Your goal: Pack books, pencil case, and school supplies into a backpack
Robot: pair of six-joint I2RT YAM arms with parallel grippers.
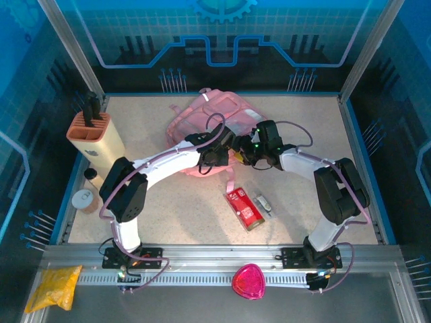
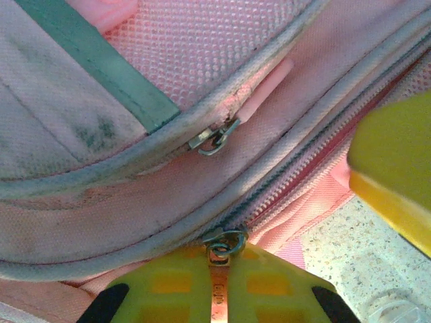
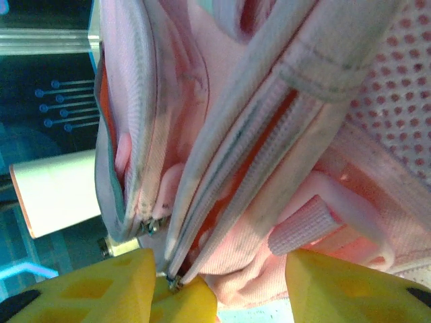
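Left claw (image 1: 215, 159) was clamped on a metal zip pull (image 2: 217, 291) at the near edge of the pink backpack (image 1: 210, 120). Right claw (image 1: 245, 153) sat just beside it at the same edge, fingers (image 3: 101, 291) apart with pink fabric between them; couldn't tell if they touched it. Red pencil case (image 1: 244, 208) lay on the table (image 1: 168, 208) nearer the arms, apart from the backpack. Small grey-white piece (image 1: 264, 202) lay just beside it.
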